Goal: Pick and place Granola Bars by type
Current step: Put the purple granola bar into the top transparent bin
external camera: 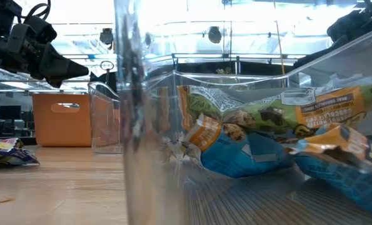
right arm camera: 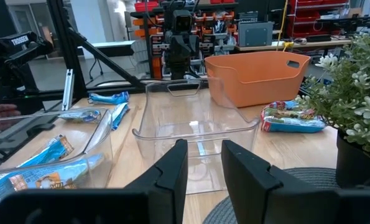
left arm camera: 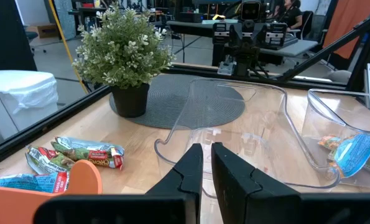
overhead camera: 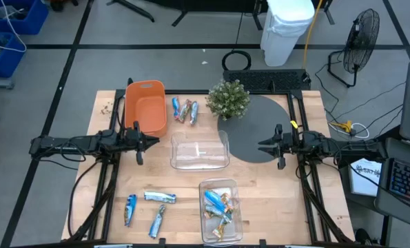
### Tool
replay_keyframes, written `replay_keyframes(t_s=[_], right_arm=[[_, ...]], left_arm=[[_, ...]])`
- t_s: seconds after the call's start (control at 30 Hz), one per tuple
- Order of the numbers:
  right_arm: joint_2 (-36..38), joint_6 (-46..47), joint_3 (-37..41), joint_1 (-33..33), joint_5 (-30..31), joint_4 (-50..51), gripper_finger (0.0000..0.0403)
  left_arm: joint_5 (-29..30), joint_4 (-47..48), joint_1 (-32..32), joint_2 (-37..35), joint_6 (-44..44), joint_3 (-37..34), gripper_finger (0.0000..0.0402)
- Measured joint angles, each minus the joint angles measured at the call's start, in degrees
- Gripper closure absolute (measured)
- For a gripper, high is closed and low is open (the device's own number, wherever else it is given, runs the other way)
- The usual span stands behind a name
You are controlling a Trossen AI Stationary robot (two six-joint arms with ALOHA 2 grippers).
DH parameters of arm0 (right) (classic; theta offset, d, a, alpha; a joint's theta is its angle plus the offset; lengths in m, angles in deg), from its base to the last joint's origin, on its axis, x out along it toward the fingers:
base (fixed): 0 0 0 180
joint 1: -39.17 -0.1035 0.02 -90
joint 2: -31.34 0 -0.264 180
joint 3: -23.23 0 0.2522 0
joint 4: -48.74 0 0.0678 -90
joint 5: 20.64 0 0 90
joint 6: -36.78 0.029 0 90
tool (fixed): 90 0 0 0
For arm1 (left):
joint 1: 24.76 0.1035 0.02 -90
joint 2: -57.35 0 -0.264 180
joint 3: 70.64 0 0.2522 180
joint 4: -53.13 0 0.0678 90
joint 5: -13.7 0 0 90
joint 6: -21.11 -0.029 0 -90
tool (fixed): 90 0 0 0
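High view suggests the risk is sorting bars by type wrongly, since three loose Granola Bars [overhead camera: 148, 207] at 7 o'clock sit well apart from both empty grippers: left gripper [overhead camera: 151, 142] at 9 o'clock pressed together, right gripper [overhead camera: 263, 145] at 3 o'clock slightly spread, both level and facing the clear bin [overhead camera: 200, 152]

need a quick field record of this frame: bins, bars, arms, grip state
orange bin: far left of table, looks empty
middle clear bin: table centre, empty
near clear bin: near edge, holds several bars
bars by plant: small cluster beside potted plant
loose blue bars: three, near-left on table
left gripper: beside orange bin, fingers nearly shut, holding nothing
right gripper: over grey mat, fingers slightly apart, holding nothing
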Motion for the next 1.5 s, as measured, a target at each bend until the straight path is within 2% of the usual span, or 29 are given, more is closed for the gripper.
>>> replay_keyframes(t_s=[1.07, 1.37, 1.5], right_arm=[[0.0, 0.0, 0.0, 0.0, 0.0, -0.1, 0.0314], [0.0, 0.0, 0.0, 0.0, 0.0, -0.1, 0.0314], [0.0, 0.0, 0.0, 0.0, 0.0, -0.1, 0.0314]], left_arm=[[0.0, 0.0, 0.0, 0.0, 0.4, 0.0, 0.0364], [-0.1, 0.0, 0.0, 0.0, 1.6, 0.0, 0.0364], [-0.1, 0.0, 0.0, 0.0, 4.9, 0.0, 0.0364]])
